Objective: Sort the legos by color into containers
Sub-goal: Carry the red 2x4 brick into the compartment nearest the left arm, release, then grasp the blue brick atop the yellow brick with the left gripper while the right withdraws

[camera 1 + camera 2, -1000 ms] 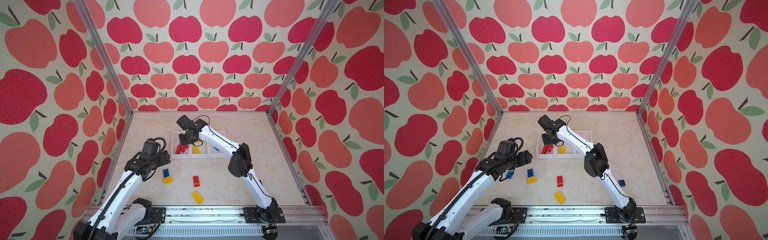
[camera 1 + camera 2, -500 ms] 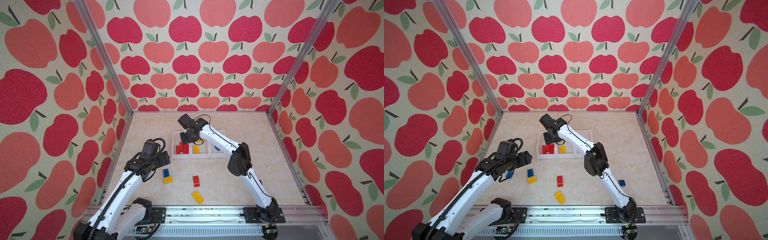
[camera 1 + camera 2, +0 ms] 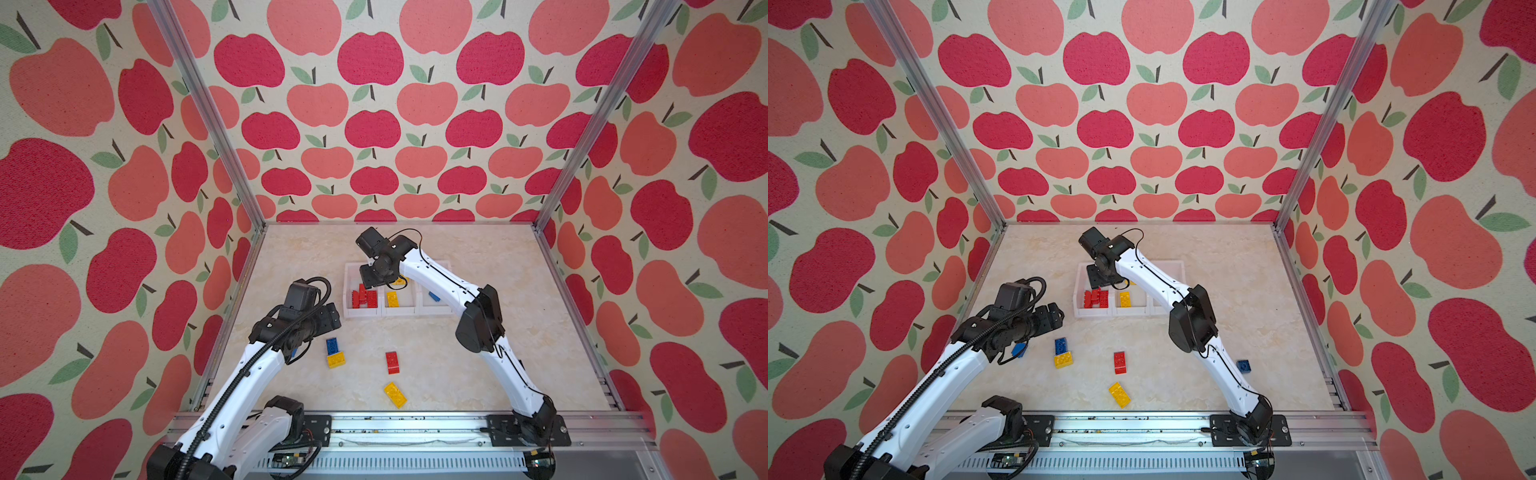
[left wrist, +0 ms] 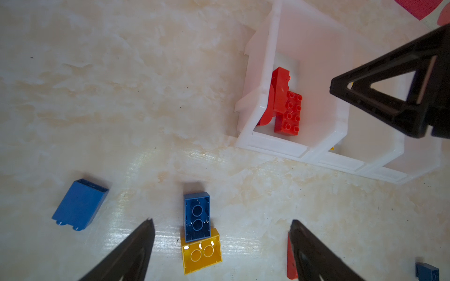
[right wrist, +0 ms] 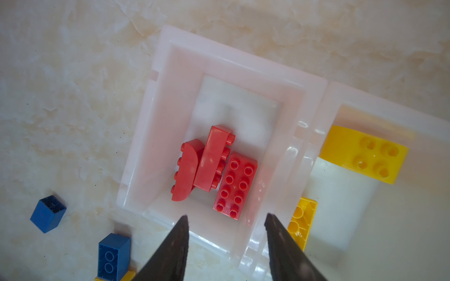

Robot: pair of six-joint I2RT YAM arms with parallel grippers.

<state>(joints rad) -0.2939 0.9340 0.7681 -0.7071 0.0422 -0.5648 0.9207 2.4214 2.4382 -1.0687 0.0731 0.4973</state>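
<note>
Opened up over the last second: right fingers [image 5: 170, 248], now spread with nothing pinched | red legos [image 5: 214, 170] are piled just under them in the end bin of the containers [image 5: 170, 73] | left fingers [image 4: 131, 253] are spread wide too, blue lego [image 4: 197, 216] touching yellow lego [image 4: 202, 255] below between them on worktop [image 4: 97, 97]

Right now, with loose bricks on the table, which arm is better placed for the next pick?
Left. Its open claw hangs above the blue brick; the right claw, open and empty, is over the red-brick bin.
</note>
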